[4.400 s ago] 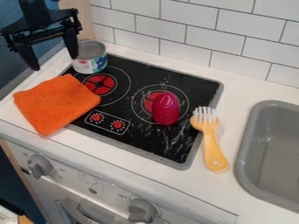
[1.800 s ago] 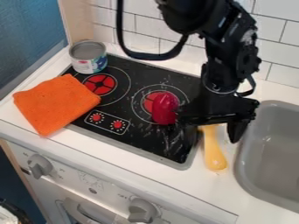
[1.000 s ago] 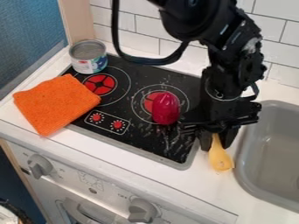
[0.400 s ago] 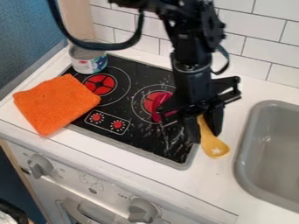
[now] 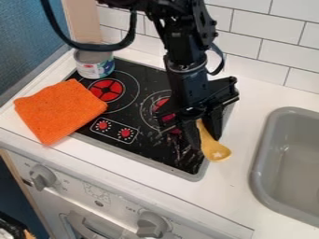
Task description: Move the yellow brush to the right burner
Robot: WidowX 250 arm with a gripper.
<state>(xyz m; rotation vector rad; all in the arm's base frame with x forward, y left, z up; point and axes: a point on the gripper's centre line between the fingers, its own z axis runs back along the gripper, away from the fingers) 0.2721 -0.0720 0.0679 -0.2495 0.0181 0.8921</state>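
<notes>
1. At the left edge of the cooktop (image 5: pixel 149 144), the orange cloth (image 5: pixel 61 112) lies, partly over it and partly on the surface.
2. At the back left corner of the cooktop stands a can (image 5: pixel 95 69), upright. The arm's cable passes before its top, so I cannot tell what it holds.
3. On the cooktop, a dark pink object (image 5: pixel 168 118) sits at the right burner (image 5: pixel 146 113), partly hidden by the gripper.
4. The gripper (image 5: pixel 202 131) hangs over the right part of the cooktop, and its fingers are closed on the yellow brush (image 5: pixel 215 151). The brush's handle end points outward, over the cooktop's right edge.
5. I judge that the carrying step is in hand. The next move would need to bring the brush leftward to the burner, beside the pink object without pushing it, then lower and release.
6. Right of the cooktop is the grey sink (image 5: pixel 261 161); I see only part of it.
</notes>
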